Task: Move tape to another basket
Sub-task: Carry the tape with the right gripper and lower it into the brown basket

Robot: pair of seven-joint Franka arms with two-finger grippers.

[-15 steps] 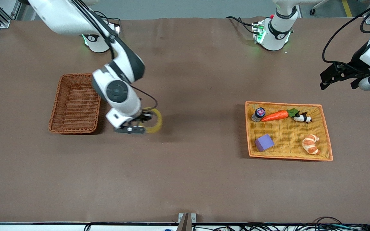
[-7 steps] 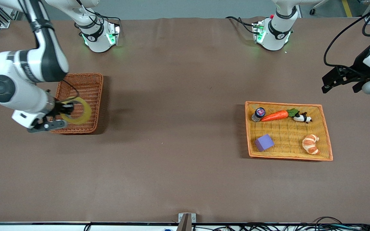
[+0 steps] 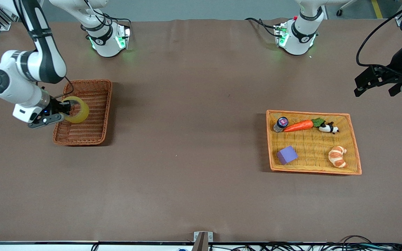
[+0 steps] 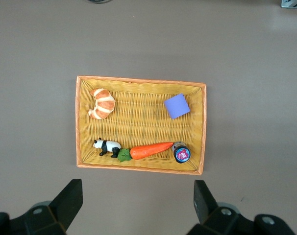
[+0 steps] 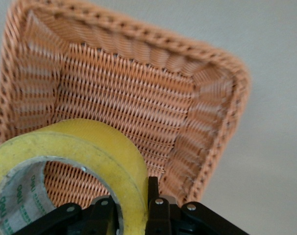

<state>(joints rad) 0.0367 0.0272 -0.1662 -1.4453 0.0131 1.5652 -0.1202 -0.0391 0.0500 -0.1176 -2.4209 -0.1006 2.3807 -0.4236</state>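
The tape is a yellowish ring with a grey core. My right gripper is shut on its wall and holds it in the air over the reddish-brown wicker basket. In the right wrist view the tape fills the foreground, with one finger inside the ring and one outside, above the basket. My left gripper is open and empty, up in the air off the left arm's end of the table. In the left wrist view its fingertips stand wide apart over bare table.
A wide orange-yellow woven basket toward the left arm's end holds a carrot, a small jar, a panda toy, a purple block and a croissant. It also shows in the left wrist view.
My right gripper has carried the tape from in the air over the table beside the reddish-brown basket to over that basket, toward the right arm's end. The left gripper has drifted slightly outward.
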